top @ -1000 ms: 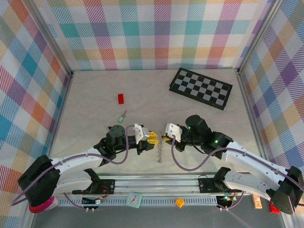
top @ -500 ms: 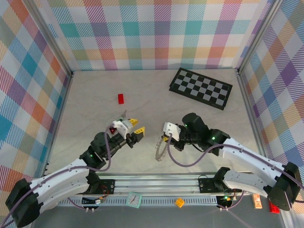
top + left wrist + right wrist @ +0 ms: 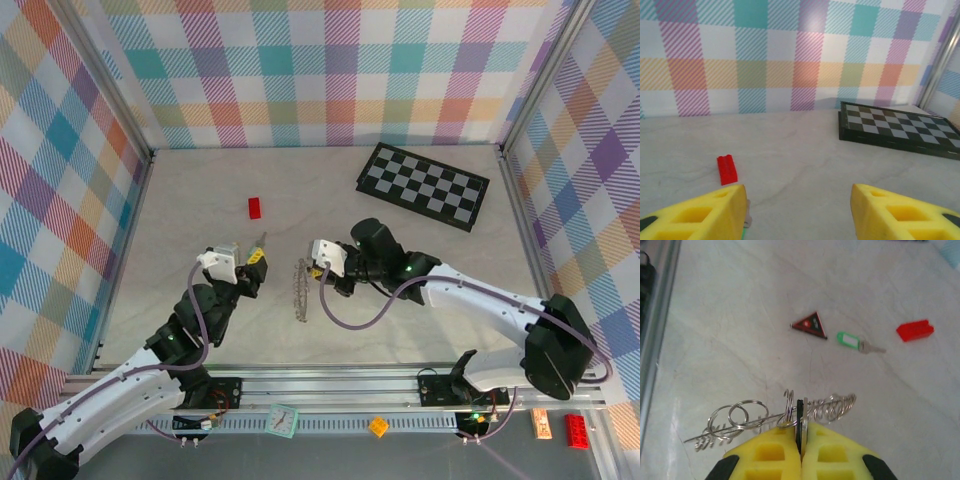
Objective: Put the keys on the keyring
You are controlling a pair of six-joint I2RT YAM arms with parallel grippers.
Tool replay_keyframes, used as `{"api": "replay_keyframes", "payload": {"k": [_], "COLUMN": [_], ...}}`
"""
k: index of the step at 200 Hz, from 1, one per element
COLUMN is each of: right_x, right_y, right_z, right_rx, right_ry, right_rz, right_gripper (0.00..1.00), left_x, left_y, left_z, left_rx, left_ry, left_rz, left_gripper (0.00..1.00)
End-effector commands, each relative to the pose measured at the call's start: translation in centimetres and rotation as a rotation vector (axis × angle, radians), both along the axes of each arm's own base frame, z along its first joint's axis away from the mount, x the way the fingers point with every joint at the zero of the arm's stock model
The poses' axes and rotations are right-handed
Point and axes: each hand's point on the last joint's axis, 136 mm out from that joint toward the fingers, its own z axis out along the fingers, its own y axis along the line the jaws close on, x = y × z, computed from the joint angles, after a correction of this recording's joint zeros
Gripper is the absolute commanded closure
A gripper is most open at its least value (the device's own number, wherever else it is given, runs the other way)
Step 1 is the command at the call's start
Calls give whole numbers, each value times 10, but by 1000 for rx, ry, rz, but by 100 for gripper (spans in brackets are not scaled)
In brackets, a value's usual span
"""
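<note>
The keyring point(image 3: 298, 290), a jagged silver wire loop with small rings, hangs from my right gripper point(image 3: 318, 266) near mid-table. In the right wrist view that gripper point(image 3: 801, 430) is shut on the keyring point(image 3: 830, 407), with a thin black and silver edge, apparently the black key point(image 3: 800, 415), pinched between its yellow fingers. The light green key point(image 3: 258, 243) lies flat just beyond my left gripper point(image 3: 252, 262); in the right wrist view the green key point(image 3: 848, 340) is beyond the ring. My left gripper point(image 3: 797, 190) is open with nothing between its fingers; the key's shaft point(image 3: 747, 219) peeks out beside its left finger.
A red brick point(image 3: 255, 207) lies beyond the green key. The chequered board point(image 3: 425, 185) sits at the back right. A small dark triangular piece point(image 3: 810, 325) lies beside the green key. Checked walls close in the table.
My left gripper has pulled away from the keyring, swung left and back towards the green key, and opened wider. My right gripper has carried the keyring leftwards.
</note>
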Motion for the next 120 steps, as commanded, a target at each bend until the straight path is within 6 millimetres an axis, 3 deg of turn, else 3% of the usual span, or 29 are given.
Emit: {"api": "replay_keyframes", "payload": {"k": [1, 26, 48, 82, 120], "right_x": [12, 19, 15, 22, 30], "right_y": [-21, -64, -90, -111, -127], "right_z": [-31, -63, -88, -113, -126], "right_rx": [-93, -293, -466, -629, -737], "right_ry": [9, 45, 63, 46, 4], "right_rz": [-70, -156, -164, -186, -205], "right_gripper": [100, 100, 100, 100, 100], "left_x": [3, 8, 12, 18, 20], "left_y": [8, -2, -8, -12, -10], "left_z": [0, -9, -17, -28, -34], "left_rx": [2, 34, 48, 42, 43], "left_ry": [23, 58, 71, 100, 117], "left_rz": [52, 32, 24, 31, 53], "left_gripper": [44, 44, 43, 42, 41]}}
